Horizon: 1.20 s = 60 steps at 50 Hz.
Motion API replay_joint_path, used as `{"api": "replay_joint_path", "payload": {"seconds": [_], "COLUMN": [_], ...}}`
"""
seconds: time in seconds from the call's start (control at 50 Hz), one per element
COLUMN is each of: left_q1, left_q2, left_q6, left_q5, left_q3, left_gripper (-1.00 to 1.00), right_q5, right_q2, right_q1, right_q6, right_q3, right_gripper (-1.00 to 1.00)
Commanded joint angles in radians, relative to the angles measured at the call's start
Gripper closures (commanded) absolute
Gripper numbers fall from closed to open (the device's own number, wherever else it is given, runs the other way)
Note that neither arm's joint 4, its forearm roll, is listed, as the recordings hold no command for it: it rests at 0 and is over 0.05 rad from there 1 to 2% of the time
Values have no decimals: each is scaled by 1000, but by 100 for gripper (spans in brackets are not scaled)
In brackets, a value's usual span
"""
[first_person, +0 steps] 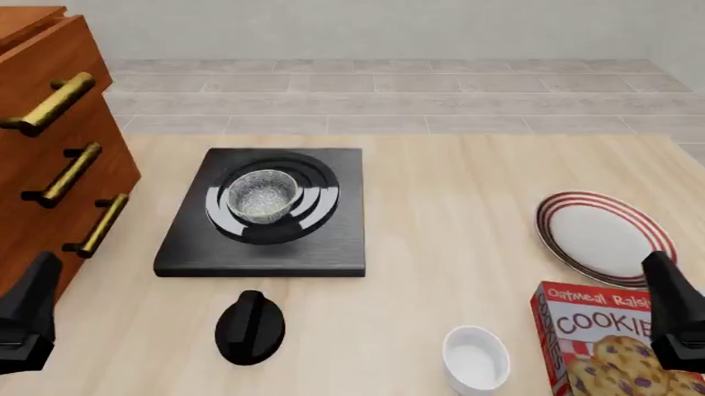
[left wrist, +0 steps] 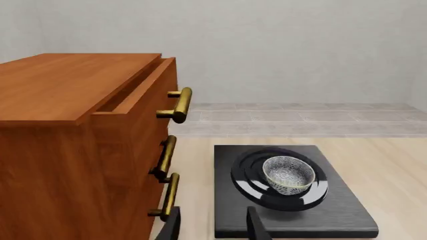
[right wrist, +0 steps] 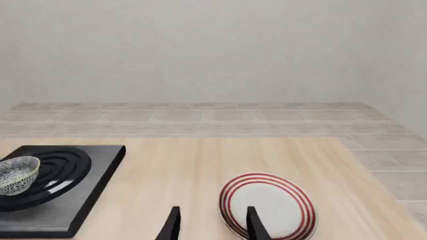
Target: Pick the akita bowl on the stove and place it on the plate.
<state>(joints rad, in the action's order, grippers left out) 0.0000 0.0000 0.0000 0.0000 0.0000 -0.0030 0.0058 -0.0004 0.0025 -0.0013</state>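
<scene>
Left wrist view: bowl (left wrist: 289, 174) sits upright on the stove (left wrist: 293, 212) rings. You have the left gripper (left wrist: 213, 225) released, holding nothing, short of the stove.
Front view: stove (first_person: 264, 239) lies toward the table's left edge, beside the drawers (first_person: 55, 157); plate (first_person: 600, 239) at the right edge, well apart. Bowl (first_person: 262, 195) looks rigid, light, glazed, likely slippery; pinch the rim wall, one finger inside.
Right wrist view: right gripper (right wrist: 212, 225) parted, empty, just short of the plate (right wrist: 268, 205).
</scene>
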Motion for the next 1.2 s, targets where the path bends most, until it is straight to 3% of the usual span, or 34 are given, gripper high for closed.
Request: {"api": "replay_joint_path", "payload": {"seconds": [0.02, 0.08, 0.14, 0.2, 0.34, 0.46, 0.56, 0.74, 0.76, 0.86, 0.88, 0.92, 1.02, 1.2], "left_q1": [0, 0, 0, 0, 0, 0, 0, 0, 0, 0, 0, 0, 0, 0], "left_q2": [0, 0, 0, 0, 0, 0, 0, 0, 0, 0, 0, 0, 0, 0], "left_q6": [0, 0, 0, 0, 0, 0, 0, 0, 0, 0, 0, 0, 0, 0], "left_q5": [0, 0, 0, 0, 0, 0, 0, 0, 0, 0, 0, 0, 0, 0], "left_q3": [0, 0, 0, 0, 0, 0, 0, 0, 0, 0, 0, 0, 0, 0], "left_gripper": [-100, -100, -100, -100, -100, -100, -100, -100, -100, -100, -100, -100, -100, -100], "right_q5": [-4, -18, -121, -154, -169, -182, -197, -189, -183, -146, -133, -116, -55, -6], "right_q2": [11, 28, 190, 265, 452, 576, 707, 872, 858, 932, 970, 996, 1115, 1204], "right_q1": [3, 2, 8, 12, 77, 127, 182, 236, 238, 270, 275, 290, 351, 399], "right_q6": [-7, -12, -48, -69, -130, -143, -214, -185, -157, -153, -179, -152, -167, -163], "right_q3": [-2, -1, 0, -41, -198, -289, -364, -502, -515, -601, -630, -672, -786, -890], "right_gripper": [-100, -100, -100, -100, -100, -100, -100, -100, -100, -100, -100, -100, -100, -100]}}
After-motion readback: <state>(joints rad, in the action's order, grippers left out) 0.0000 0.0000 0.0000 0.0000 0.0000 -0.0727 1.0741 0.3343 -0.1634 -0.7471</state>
